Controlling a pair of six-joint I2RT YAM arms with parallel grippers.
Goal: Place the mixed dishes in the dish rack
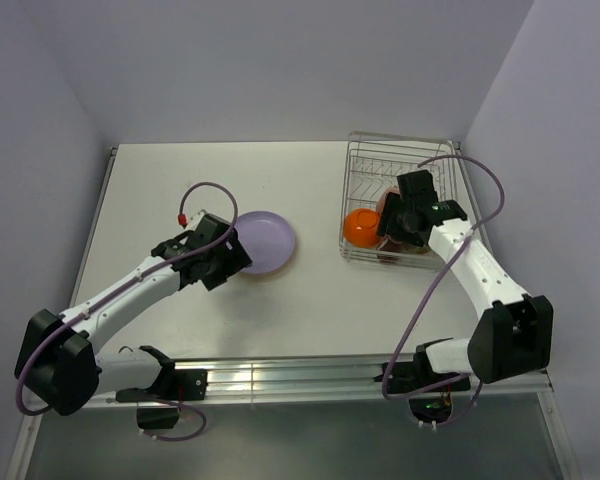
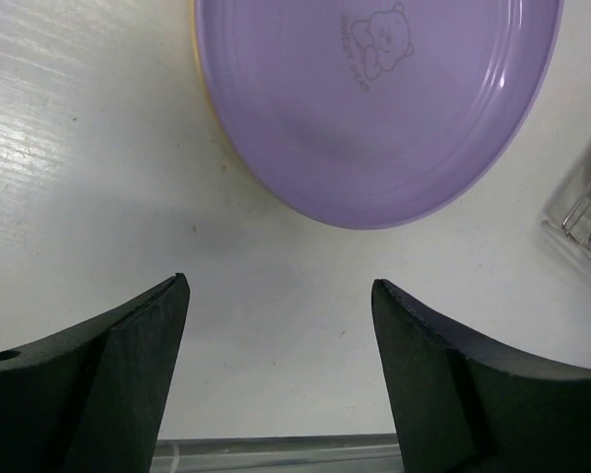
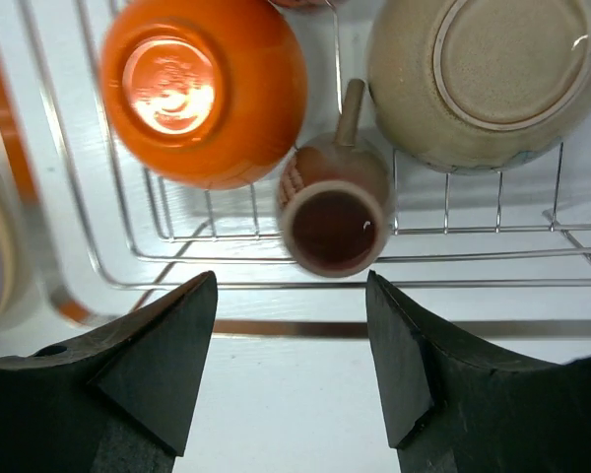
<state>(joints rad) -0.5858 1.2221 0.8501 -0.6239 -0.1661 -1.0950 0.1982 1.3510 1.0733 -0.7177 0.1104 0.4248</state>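
- The left gripper [image 2: 276, 379] is spread wide with nothing between its fingers, held low over the table [image 2: 98, 177], just short of the near rim of the lilac plate [image 2: 374, 99]
- The lilac plate lies flat on the table, left of the dish rack [image 1: 400, 165] and apart from it; a small bear print shows on its face
- The dish rack stands at the far right of the table, and one wire corner shows at the right edge of the left wrist view
- The right gripper [image 3: 291, 365] hangs over the rack's near edge, its fingers apart and empty
- Inside the rack, the orange bowl [image 3: 202, 89] sits bottom up on the left and the beige bowl [image 3: 483, 79] bottom up on the right
- The pink mug [image 3: 335, 217] lies between the two bowls, just beside the orange one — its mouth faces the right wrist camera, its handle points away
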